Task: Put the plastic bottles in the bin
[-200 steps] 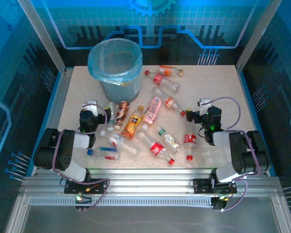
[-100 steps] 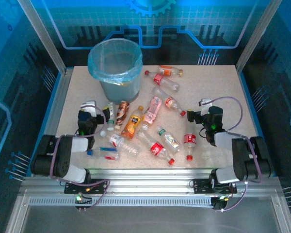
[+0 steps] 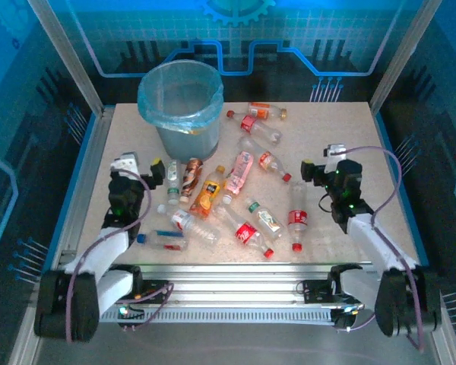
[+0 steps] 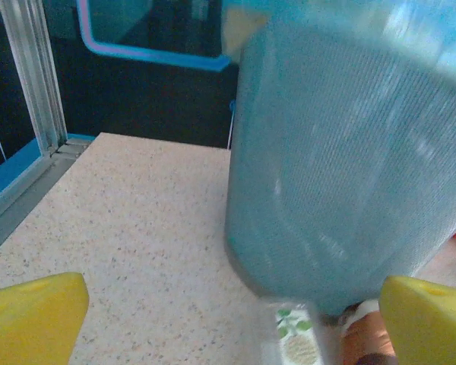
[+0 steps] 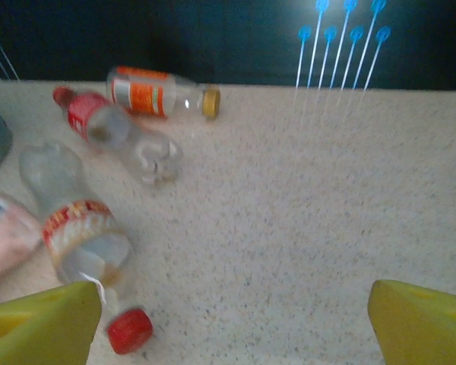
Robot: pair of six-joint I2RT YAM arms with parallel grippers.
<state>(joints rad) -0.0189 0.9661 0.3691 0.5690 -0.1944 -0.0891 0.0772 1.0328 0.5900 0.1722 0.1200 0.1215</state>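
Observation:
The bin (image 3: 181, 106), grey with a light-blue bag, stands at the back left and looms close in the left wrist view (image 4: 342, 152). Several plastic bottles lie scattered across the table's middle, among them a brown one (image 3: 191, 176), an orange one (image 3: 207, 192) and a red-label one (image 3: 297, 216). My left gripper (image 3: 142, 163) hangs open in front of the bin, left of the bottles, its jaws (image 4: 232, 327) over bare table beside a green-label bottle (image 4: 300, 342). My right gripper (image 3: 321, 158) is open and empty (image 5: 232, 323). A red-capped bottle (image 5: 83, 243) lies by its left finger.
Two bottles with orange (image 5: 156, 93) and red (image 5: 99, 122) labels lie at the back, near the table's far edge. A crushed bottle with a blue cap (image 3: 140, 238) sits at the front left. Metal posts (image 3: 72, 61) frame the table.
Both arms have stretched forward. My left gripper moved back and left, nearer the bin. My right gripper moved back and to the right.

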